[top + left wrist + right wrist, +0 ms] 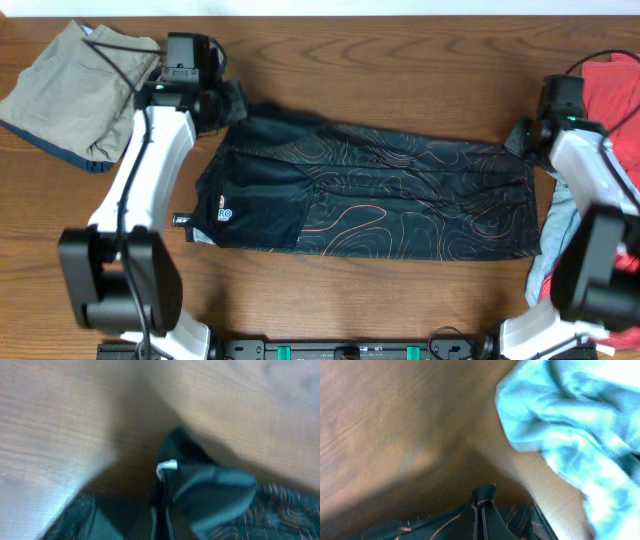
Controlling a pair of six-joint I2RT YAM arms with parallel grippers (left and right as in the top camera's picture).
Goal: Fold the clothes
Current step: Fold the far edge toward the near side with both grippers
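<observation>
We see the black jersey (400, 190), traced with thin orange contour lines, spread as a wide band across the middle of the surface. Its left part is turned over to plain dark cloth bearing a small logo. A red garment (615, 90) lies crumpled at the far right corner, with a pale blue-grey garment (565, 420) by the right edge. A folded khaki garment (75, 90) lies at the far left corner.

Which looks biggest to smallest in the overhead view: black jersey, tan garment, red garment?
1. black jersey, clearly the largest.
2. tan garment.
3. red garment, though the picture's edge cuts it off, so its rank against the tan one is unsure.
</observation>
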